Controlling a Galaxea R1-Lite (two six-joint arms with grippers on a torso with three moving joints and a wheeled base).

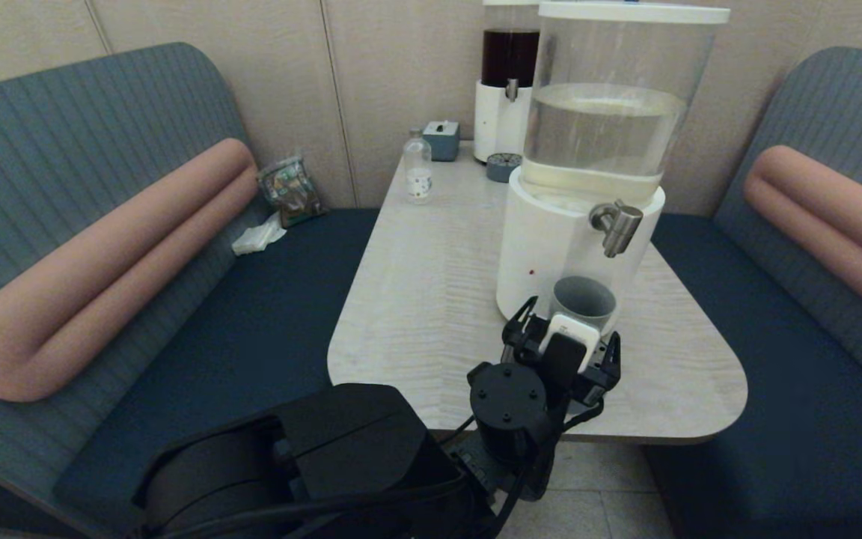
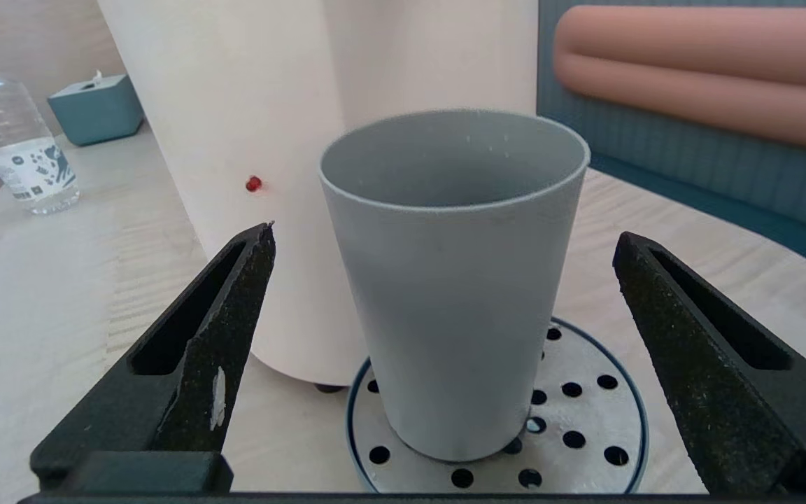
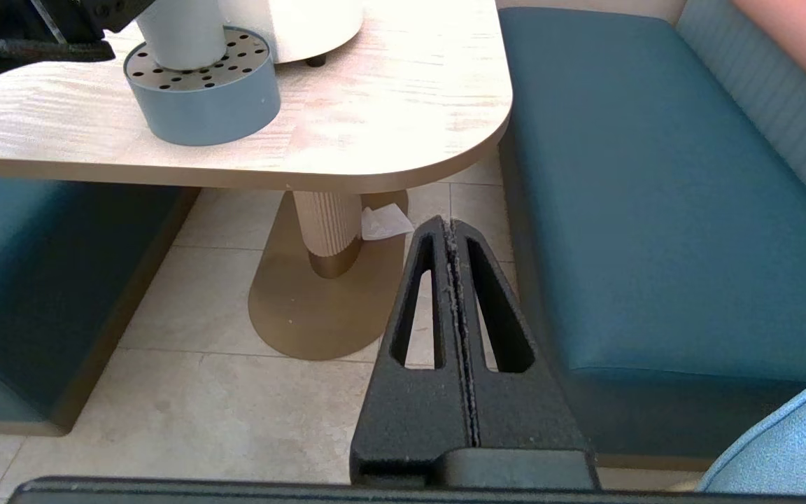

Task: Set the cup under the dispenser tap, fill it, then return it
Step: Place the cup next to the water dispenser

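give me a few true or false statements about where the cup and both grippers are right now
1. The cup stands upright on the perforated drip tray. True.
2. The left gripper is clamped shut on the cup. False: its fingers are spread wide on either side of the cup, touching nothing.
3. The dispenser tap sits above the cup. True.
4. The right gripper holds the small clear bottle. False: it is shut and empty, low beside the table, while the bottle stands far back on the tabletop.
5. The cup lies on its side. False: it stands on its base, mouth up.
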